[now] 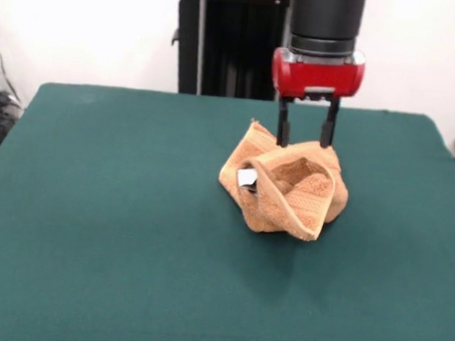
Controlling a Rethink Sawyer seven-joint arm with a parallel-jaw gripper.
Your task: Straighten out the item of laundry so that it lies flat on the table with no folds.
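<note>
I see the towel [283,190] bunched in a cupped heap right of centre on the counter [110,232], far from flat. My hand [305,139] hangs just over its rear edge, spread wide and grasping nothing, I judge so it can pinch that raised fold and lift it.

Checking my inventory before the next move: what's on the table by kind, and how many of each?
Towel, orange-tan, crumpled in a heap: 1
White tag on the towel: 1
Gripper, above the towel's back edge, fingers apart: 1
Green table: 1
Total: 4
</note>
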